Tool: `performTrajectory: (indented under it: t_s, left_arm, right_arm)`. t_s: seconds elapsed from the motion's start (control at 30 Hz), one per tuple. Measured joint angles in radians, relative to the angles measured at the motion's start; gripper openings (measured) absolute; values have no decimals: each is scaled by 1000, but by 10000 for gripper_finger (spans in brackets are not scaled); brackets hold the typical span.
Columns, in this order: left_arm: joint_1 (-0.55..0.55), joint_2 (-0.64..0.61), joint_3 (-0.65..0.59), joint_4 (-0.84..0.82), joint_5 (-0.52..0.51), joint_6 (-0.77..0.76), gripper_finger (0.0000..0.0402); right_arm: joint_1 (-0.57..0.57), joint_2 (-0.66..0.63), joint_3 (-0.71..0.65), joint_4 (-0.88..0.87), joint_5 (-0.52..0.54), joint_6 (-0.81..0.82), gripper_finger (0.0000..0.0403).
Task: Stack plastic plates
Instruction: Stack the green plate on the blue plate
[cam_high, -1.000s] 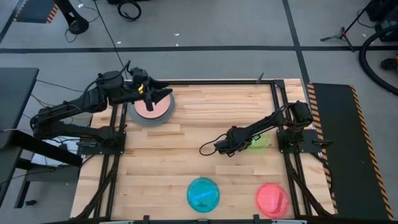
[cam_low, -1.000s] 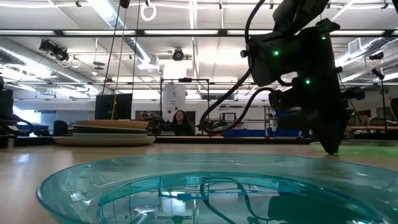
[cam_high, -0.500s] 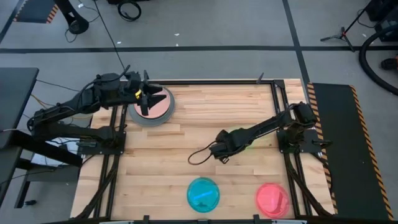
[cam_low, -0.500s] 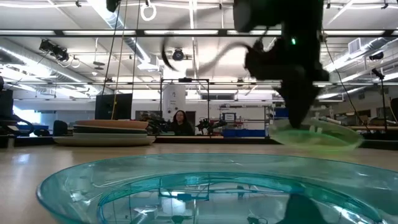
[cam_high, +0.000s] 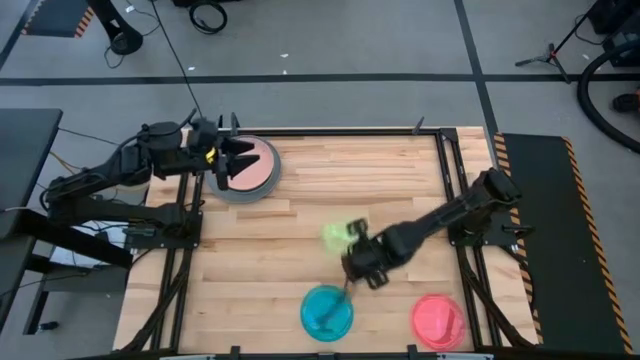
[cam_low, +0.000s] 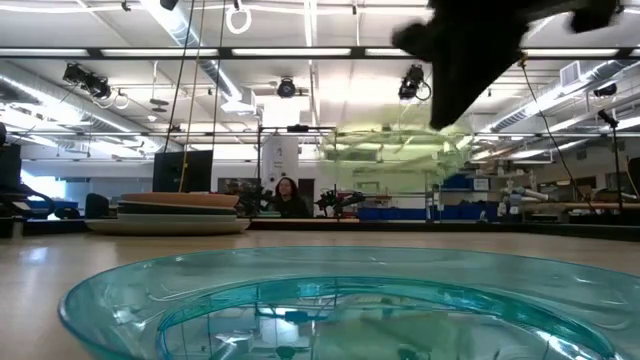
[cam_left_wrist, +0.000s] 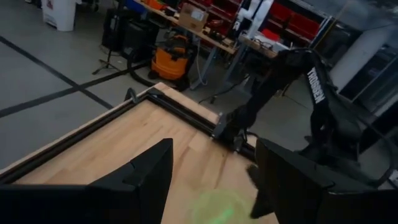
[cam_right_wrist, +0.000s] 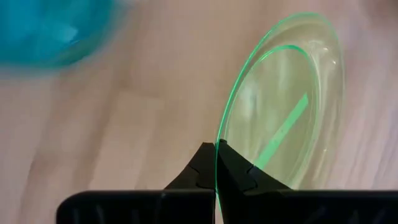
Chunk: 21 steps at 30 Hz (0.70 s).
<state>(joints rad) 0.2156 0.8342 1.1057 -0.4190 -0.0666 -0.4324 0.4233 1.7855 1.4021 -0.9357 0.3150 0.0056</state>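
A translucent green plate (cam_high: 335, 235) hangs above the table's middle, with my right gripper (cam_right_wrist: 216, 149) shut on it; the low view shows that plate (cam_low: 395, 150) well above the wood. A cyan plate (cam_high: 327, 311) and a red-pink plate (cam_high: 437, 320) lie flat by the near edge. At the far left stands a stack of plates (cam_high: 252, 172), salmon pink on top and grey below. My left gripper (cam_high: 226, 162) hovers open over the stack's left rim with nothing between its fingers. My right gripper pinches the green plate's rim (cam_right_wrist: 217, 138) between its two fingertips (cam_right_wrist: 231, 163). The fingers slant down from above, coming from the table's right side. The plate juts out beyond the fingertips, lifted clear of the table.
A black frame (cam_high: 440, 150) borders the wooden tabletop (cam_high: 330, 190), which lies bare between the stack and the green plate. In the low view the cyan plate (cam_low: 300, 300) fills the foreground. A person sits far off in the room behind.
My right gripper has risen and swung from the table's right part toward the near edge and the cyan plate, its wrist rolling. The green plate came up off the wood with it. My left gripper has drawn back a little toward the left edge.
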Motion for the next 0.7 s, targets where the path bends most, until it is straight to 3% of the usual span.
performTrajectory:
  t_s: [0.13,0.3,0.53,0.7]
  left_arm:
    - [-7,-36,0,-86,0,-1,233]
    - [-7,-78,0,-216,0,-27,233]
    - [-7,-109,0,-203,0,-35,233]
    - [-25,-110,0,-139,-1,-49,233]
  right_arm:
    - [73,0,0,53,-48,-449,4]
    - [127,0,0,105,-1,-725,5]
    - [204,12,1,230,-40,-903,7]
    - [248,13,-30,281,-85,-830,7]
